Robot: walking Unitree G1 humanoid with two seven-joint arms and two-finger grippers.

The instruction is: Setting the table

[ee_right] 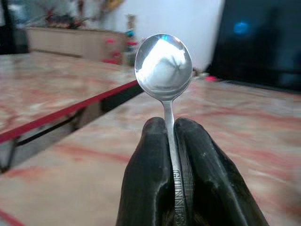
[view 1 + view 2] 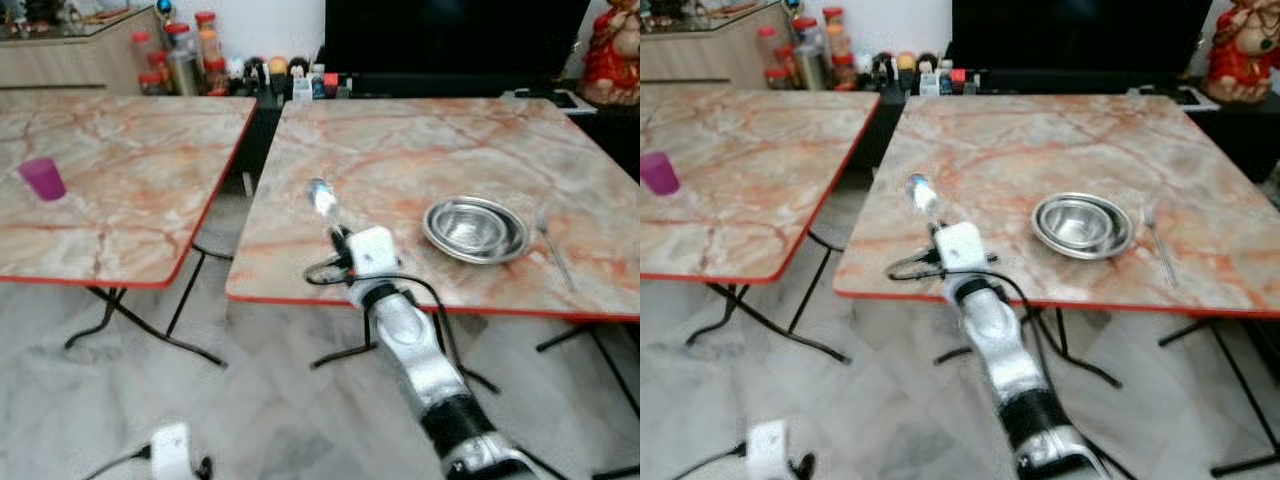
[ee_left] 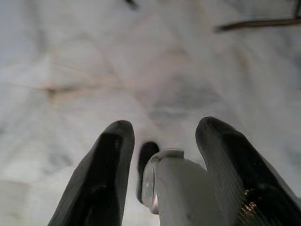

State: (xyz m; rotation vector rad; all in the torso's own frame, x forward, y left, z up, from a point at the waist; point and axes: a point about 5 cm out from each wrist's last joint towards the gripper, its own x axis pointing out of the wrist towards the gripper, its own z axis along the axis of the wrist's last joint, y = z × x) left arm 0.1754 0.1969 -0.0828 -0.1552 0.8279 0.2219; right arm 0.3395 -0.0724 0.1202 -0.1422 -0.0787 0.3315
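Observation:
My right gripper (image 2: 340,238) is shut on the handle of a steel spoon (image 2: 322,197), held about level with its bowl end forward over the front left part of the right marble table (image 2: 400,150). In the right wrist view the spoon (image 1: 163,61) rises from between the closed black fingers (image 1: 146,165). A steel bowl (image 2: 476,228) sits on the same table to the right of the gripper, and a fork (image 2: 553,250) lies just right of the bowl. My left gripper (image 3: 164,132) hangs low over the floor, open and holding nothing.
A second marble table (image 2: 120,190) stands to the left with a pink cup (image 2: 42,178) on it; a gap separates the two tables. Jars and bottles (image 2: 185,55) and a dark screen (image 2: 450,40) line the back. A red figurine (image 2: 612,50) stands at the back right.

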